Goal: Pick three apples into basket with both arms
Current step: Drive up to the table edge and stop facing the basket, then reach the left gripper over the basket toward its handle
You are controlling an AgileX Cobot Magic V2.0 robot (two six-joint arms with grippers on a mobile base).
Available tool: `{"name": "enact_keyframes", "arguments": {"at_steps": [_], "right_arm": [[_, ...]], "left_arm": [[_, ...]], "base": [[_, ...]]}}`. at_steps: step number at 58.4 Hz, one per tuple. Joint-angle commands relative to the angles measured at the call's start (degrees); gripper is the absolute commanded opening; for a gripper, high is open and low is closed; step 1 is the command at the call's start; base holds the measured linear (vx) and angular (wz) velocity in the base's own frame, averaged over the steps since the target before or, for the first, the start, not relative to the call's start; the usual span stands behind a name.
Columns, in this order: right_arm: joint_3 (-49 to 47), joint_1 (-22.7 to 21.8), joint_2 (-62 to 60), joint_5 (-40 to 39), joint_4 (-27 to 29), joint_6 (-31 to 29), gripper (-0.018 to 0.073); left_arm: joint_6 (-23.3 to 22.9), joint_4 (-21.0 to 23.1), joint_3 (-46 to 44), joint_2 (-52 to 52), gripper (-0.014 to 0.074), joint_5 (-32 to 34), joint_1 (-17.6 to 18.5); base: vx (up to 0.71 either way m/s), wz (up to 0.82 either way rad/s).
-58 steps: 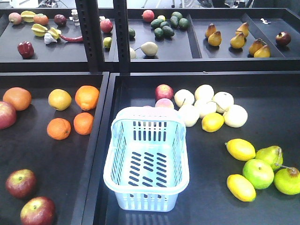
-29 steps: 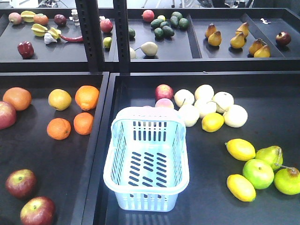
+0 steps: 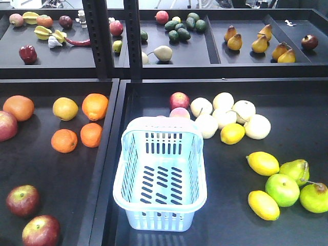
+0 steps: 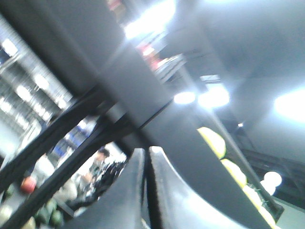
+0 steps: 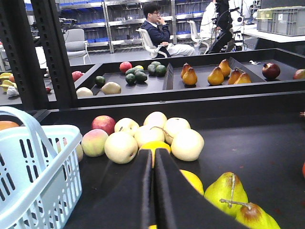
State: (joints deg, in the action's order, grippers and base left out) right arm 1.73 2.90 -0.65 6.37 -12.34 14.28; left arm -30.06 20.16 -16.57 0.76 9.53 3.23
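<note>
The pale blue basket (image 3: 161,205) stands empty at the left side of the right tray; its wall and hoop handle show at the left of the right wrist view (image 5: 43,162). Two dark maroon apples (image 3: 22,200) (image 3: 41,231) lie at the left tray's near corner. A third red apple (image 3: 5,125) is cut off by the left edge. Neither arm shows in the front view. My right gripper (image 5: 153,152) is shut and empty, low over the right tray, right of the basket. My left gripper (image 4: 146,151) is shut too, its view blurred and tilted up at the shelf frame.
Oranges (image 3: 91,134) lie in the left tray. Pale pears (image 3: 225,119), lemons (image 3: 263,163) and green pears (image 3: 282,189) fill the right tray. A pinkish apple (image 3: 179,100) sits behind the basket. A raised divider (image 3: 105,164) splits the trays. Black posts (image 3: 97,38) front the upper shelf.
</note>
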Motion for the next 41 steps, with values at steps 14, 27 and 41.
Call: {"name": "enact_keyframes", "arguments": {"at_steps": [14,27,41], "right_arm": [[0.65,-0.23,-0.67,-4.12,-0.71,-0.14,-0.0006],[0.65,-0.23,-0.67,-4.12,-0.71,-0.14,-0.0006],[0.65,-0.23,-0.67,-4.12,-0.71,-0.14,-0.0006]], "left_arm": [[-0.43,-11.29,-17.73,14.59,-0.0006,-3.53,0.28],[-0.32,-14.13,-22.92,26.75,-0.0006,-5.86,6.23],[-0.22,-26.36,-28.28,41.31,-0.0006,-5.71,18.59]], "base": [[0.00,0.00],[0.00,0.00],[0.00,0.00]]}}
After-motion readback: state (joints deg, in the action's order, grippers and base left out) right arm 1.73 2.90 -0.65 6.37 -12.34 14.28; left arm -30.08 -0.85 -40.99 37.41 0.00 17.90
